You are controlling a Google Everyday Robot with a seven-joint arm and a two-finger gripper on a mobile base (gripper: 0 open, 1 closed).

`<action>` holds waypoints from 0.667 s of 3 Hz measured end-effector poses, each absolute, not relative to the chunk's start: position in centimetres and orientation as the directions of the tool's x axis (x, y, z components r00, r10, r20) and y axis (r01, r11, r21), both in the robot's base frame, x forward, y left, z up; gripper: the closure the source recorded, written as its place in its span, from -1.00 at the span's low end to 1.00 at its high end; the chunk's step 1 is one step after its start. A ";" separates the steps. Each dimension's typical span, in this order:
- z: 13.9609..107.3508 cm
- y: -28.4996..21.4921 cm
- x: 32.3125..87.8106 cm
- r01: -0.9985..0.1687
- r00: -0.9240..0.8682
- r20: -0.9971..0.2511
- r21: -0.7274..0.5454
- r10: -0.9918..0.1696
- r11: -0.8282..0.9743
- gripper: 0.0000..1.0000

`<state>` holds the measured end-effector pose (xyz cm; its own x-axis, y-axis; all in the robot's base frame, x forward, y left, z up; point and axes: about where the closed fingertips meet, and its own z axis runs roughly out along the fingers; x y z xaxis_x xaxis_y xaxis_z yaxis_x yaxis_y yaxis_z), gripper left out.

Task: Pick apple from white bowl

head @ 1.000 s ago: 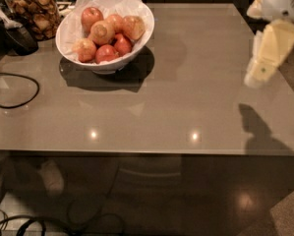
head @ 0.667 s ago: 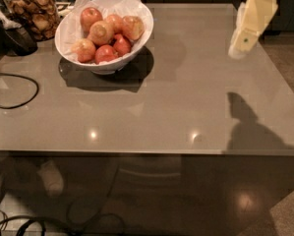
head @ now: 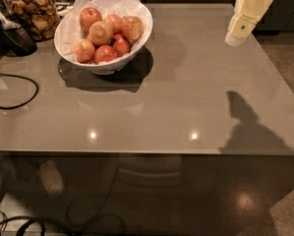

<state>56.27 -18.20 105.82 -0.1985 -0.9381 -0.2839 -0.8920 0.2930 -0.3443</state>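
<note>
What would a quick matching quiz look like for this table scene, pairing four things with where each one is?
Things:
1. gripper
2. apple
3. glass jar
4. black cable

Places:
A. looped on the table's left side
B. up in the air over the table's far right corner
C. in the white bowl, on its right side
D. at the far left, just beside the bowl

Pairs: 1-B, 2-C, 3-D, 4-A

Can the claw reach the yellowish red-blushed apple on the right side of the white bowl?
Probably yes. The claw hangs over the grey table's far right corner, and the round pale yellow-tan apple lies uncovered on top at the glossy white bowl's right side; nothing stands between them.
</note>
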 end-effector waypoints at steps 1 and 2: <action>107.1 -15.7 58.9 -0.887 -0.152 -0.320 -0.373 -0.935 0.271 -1.00; 108.2 -11.0 63.6 -0.887 -0.089 -0.330 -0.403 -0.940 0.225 -1.00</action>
